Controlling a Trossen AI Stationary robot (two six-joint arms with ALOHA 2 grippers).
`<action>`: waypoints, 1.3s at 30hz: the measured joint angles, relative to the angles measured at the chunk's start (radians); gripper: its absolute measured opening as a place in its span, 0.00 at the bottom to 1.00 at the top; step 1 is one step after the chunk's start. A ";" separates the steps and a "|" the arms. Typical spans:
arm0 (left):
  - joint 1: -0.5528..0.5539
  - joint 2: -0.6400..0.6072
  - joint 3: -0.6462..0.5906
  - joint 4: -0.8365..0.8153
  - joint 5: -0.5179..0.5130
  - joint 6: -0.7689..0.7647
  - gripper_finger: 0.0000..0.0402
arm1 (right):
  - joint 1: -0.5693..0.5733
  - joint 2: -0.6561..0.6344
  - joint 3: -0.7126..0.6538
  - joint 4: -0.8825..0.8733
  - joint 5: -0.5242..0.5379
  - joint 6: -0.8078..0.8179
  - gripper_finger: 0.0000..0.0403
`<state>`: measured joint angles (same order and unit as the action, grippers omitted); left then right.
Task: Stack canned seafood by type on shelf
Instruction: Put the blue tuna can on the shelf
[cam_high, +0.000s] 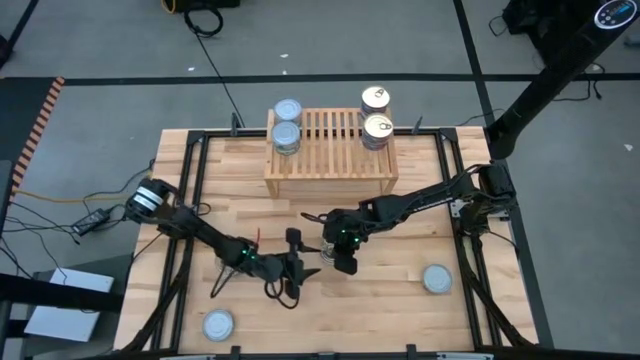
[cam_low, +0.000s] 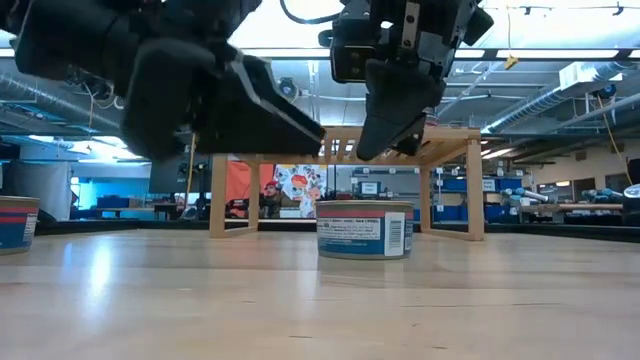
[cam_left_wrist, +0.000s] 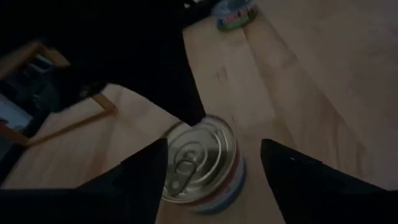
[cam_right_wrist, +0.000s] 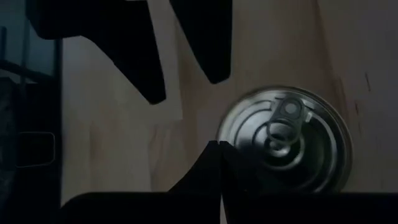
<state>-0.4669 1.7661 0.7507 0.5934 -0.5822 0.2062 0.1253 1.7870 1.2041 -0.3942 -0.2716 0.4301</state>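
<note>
At the near edge of the plank tabletop (cam_high: 400, 310), one short round tin with a plain silvery-blue lid (cam_high: 219, 325) sits at the left corner, and a second plain-lidded tin (cam_high: 437, 279) rests towards the right. Between them, mid-table, a third tin with a ribbed metal pull-tab lid (cam_left_wrist: 202, 163) stands upright on the wood, its paper label banded red, white and blue in the low view.

The left gripper (cam_left_wrist: 214, 171) hangs over this tin, its two dark fingers spread apart on either side of it and clear of the label. The right gripper (cam_right_wrist: 219, 147) hovers just above the same tin from the opposite side, its fingers pressed together, holding nothing.

Farther back stands the shelf (cam_high: 330, 150), a light wooden box-like stand with a slatted top and open sides. Four tins are seen on or at it: two silvery-blue lids (cam_high: 287, 122) show at its left end, one nearer than the other, and two golden pull-tab lids (cam_high: 376, 114) at its right end, likewise. Whether either pair hides more tins beneath cannot be told.

Eight tins show in all, one of them under the left arm, every one a short metal cylinder.
</note>
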 joint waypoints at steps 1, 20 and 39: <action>0.000 0.011 0.000 0.004 0.000 0.000 0.66 | 0.003 0.000 0.000 -0.009 0.005 -0.010 0.02; 0.044 0.060 0.000 0.005 0.098 0.037 0.22 | 0.154 -0.026 0.000 -0.161 0.267 -0.033 0.04; 0.087 0.061 0.175 -0.408 0.183 0.126 0.21 | 0.195 -0.072 0.000 -0.195 0.307 -0.030 0.04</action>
<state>-0.3803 1.8267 0.9257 0.1857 -0.3992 0.3326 0.3202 1.7152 1.2041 -0.5896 0.0355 0.4004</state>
